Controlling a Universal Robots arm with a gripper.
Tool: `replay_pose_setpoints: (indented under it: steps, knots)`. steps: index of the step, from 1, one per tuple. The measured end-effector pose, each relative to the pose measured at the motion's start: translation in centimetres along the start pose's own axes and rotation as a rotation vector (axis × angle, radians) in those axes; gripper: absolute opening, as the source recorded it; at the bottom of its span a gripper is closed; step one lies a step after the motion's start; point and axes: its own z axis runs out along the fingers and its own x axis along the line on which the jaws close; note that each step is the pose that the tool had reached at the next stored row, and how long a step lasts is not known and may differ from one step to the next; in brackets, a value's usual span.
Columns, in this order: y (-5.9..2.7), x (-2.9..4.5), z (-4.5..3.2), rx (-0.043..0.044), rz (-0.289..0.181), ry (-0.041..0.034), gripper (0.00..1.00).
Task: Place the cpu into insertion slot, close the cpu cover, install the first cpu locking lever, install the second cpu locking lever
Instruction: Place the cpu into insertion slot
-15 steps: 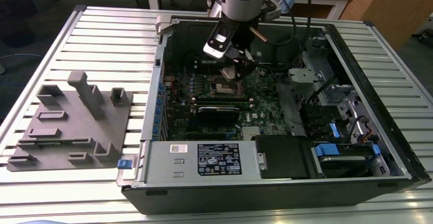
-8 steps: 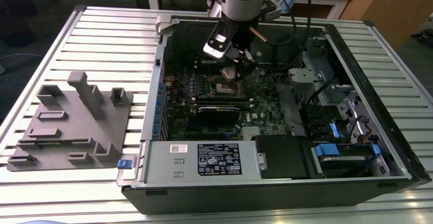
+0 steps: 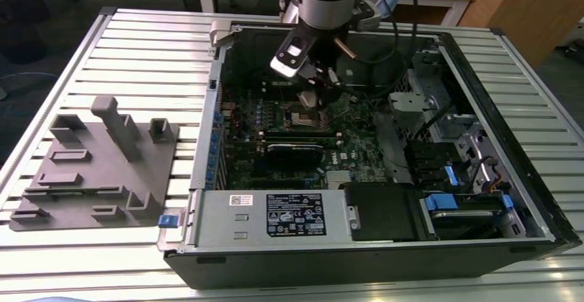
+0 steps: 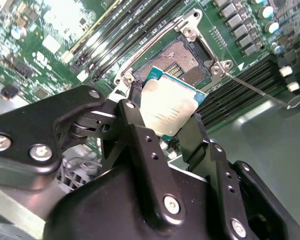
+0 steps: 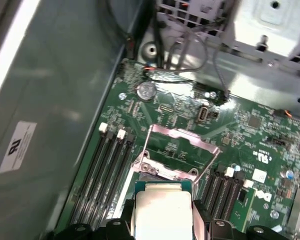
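Gripping the cpu [image 4: 172, 102] by two opposite edges, the claw [image 4: 160, 122] is clenched on it, with one black finger on each side of the chip. The cpu is a flat square with a pale silver-grey metal top and a thin green border. Its top carries some lines of faint print, which are too weak to read. As it is square it has no long axis; its metal face is turned up toward both wrist cameras, and in the second wrist view it sits a little tilted, with one corner toward the insertion slot [image 4: 182, 57].

The chip hangs just over the near edge of that slot and is not seated. The slot's dark, pin-covered centre lies uncovered inside its shiny rim. In the first wrist view the cpu cover [image 5: 185, 139] stands raised, and the board shows through its window. A thin metal lever [image 4: 255, 89] sticks out beside the slot.

In the exterior view the claw [image 3: 315, 97] reaches down into the open computer case [image 3: 511, 240], which lies on a slatted counter [image 3: 137, 49]. A black label [image 3: 301, 214] with white print is on the power supply, and a white sticker [image 5: 17, 145] is on the case wall.
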Motion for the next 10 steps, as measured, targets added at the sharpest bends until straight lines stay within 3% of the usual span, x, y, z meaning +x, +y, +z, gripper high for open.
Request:
replay_pose_setpoints:
  steps: [10]
  knots:
    - [-0.03,-0.01,0.36,-0.0037,0.181,-0.0172,0.54]
